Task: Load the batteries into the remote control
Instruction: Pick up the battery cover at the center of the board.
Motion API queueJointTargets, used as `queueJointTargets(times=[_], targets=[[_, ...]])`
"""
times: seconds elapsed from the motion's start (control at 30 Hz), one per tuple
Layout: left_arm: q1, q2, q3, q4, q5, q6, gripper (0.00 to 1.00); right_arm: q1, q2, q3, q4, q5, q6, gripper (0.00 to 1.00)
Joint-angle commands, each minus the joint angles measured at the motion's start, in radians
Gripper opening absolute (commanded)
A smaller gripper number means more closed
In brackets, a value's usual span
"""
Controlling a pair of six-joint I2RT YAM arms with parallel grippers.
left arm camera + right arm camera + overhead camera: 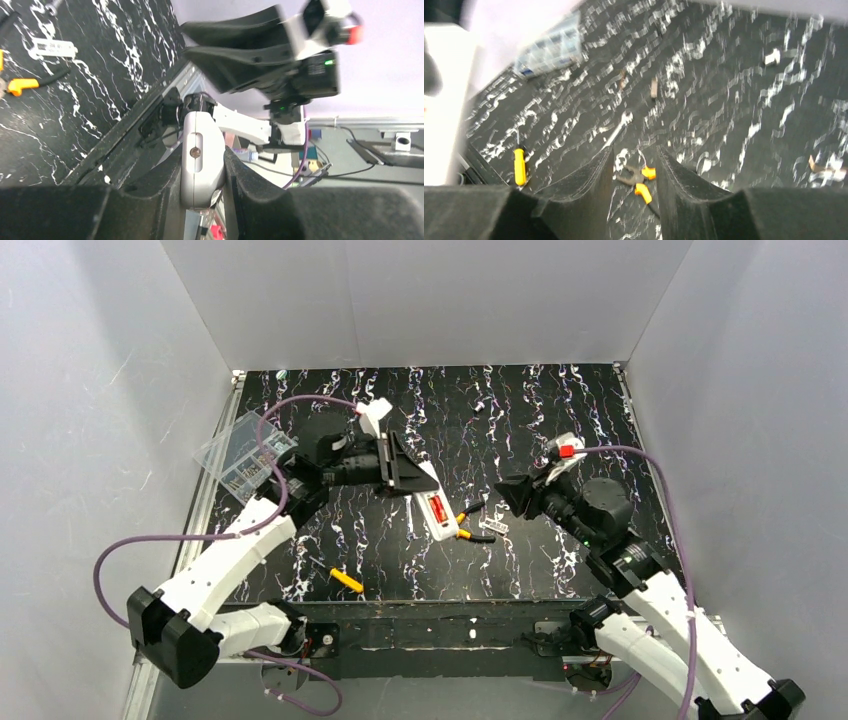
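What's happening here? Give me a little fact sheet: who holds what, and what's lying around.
left fingers: shut on the remote
remote: white, back recess facing up
batteries: red shows in the recess; count unclear
right fingers: open, empty, apart from the remote
pliers: yellow-handled, on the table near the remote
screwdriver: yellow handle, near the front edge
box: clear, far left

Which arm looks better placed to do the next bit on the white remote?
Probably right. The right arm's fingers stand apart and empty near the white oblong plastic remote control; the left arm's fingers are shut on that remote, holding it.
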Motion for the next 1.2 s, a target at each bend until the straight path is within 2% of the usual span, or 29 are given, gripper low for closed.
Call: queueJointTargets(times=[0.0,0.1,0.23,0.3,0.4,0.57,0.87,1.0,1.07,1.17], targets=[[0.080,-0.070,0.067,-0.035,0.063,-0.004,0.00,0.006,0.040,-0.096,0.023,0.112,0.152,0.43],[0.122,-0.088,0.123,-0.074,0.065,0.006,0.00,0.055,0.108,-0.138,0.083,0.075,0.176,0.45],[0.143,-0.088,0.200,-0.133,0.063,0.039,0.00,0.226,0.254,-0.116,0.128,0.186,0.146,0.47],[0.145,-0.082,0.210,-0.141,0.063,0.043,0.00,0.272,0.324,-0.084,0.131,0.204,0.133,0.48],[0.148,-0.084,0.190,-0.122,0.065,0.019,0.00,0.284,0.385,-0.048,0.119,0.215,0.131,0.49],[0.150,-0.101,0.152,-0.114,0.065,0.006,0.00,0.283,0.366,-0.052,0.089,0.314,0.082,0.50],[0.150,-0.097,0.116,-0.067,0.066,-0.025,0.00,0.234,0.330,-0.095,0.048,0.310,0.076,0.50],[0.150,-0.103,0.110,-0.071,0.063,-0.018,0.00,0.058,0.320,-0.128,0.050,0.187,0.078,0.50],[0.150,-0.103,0.111,-0.076,0.067,-0.014,0.00,-0.008,0.343,-0.089,-0.032,0.120,0.010,0.49],[0.150,-0.108,0.102,-0.075,0.062,-0.012,0.00,-0.034,0.424,-0.001,-0.197,0.047,-0.162,0.50]])
